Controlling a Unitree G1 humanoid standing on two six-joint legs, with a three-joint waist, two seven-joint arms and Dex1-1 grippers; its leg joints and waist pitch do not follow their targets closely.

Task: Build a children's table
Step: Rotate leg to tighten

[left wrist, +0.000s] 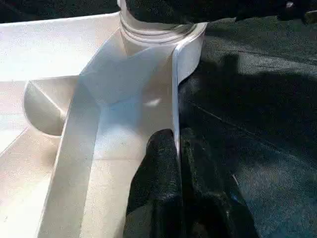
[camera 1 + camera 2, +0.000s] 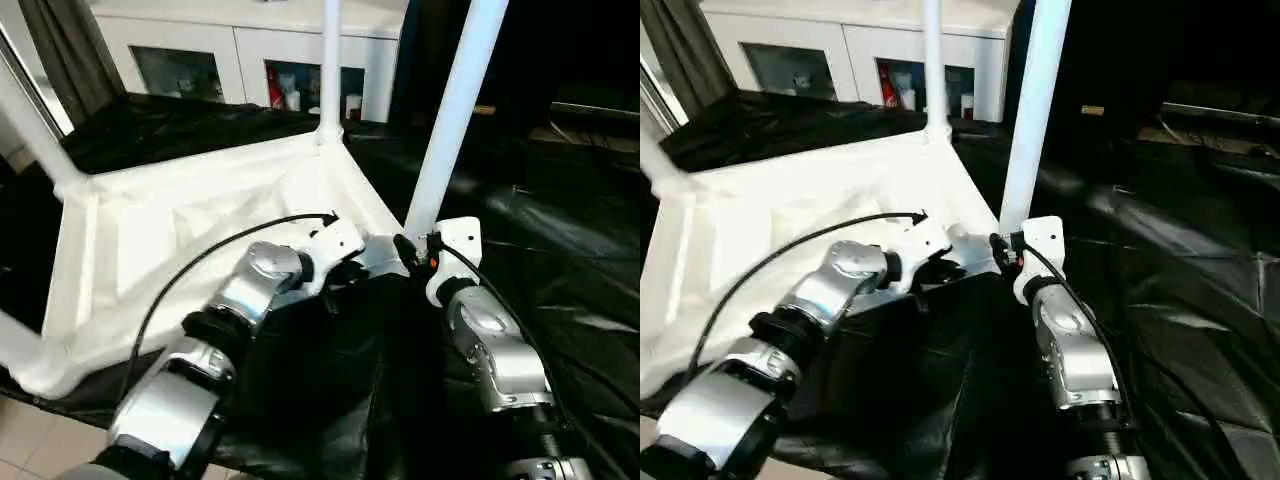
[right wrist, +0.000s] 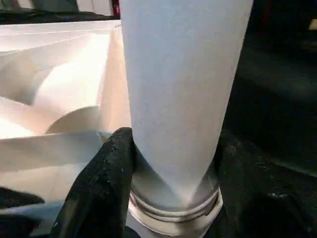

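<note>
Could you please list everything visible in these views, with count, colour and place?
White plastic rectangular tabletop: one, white, lying underside up on the black-draped work table, raised rim pointing up.
Long white tube legs: four, white, standing in the corner sockets; the nearest right one rises between the two grippers.
Black-draped work table: one, black, under and around the tabletop.
White cabinet: one, white, glass-fronted, behind the table.
Grey curtain: one, grey, far left.
Tiled floor: pale, near left corner.
Left gripper: one, black fingers, shut on the tabletop's rim.
Right gripper: one, black fingers, either side of the nearest leg's base.
</note>
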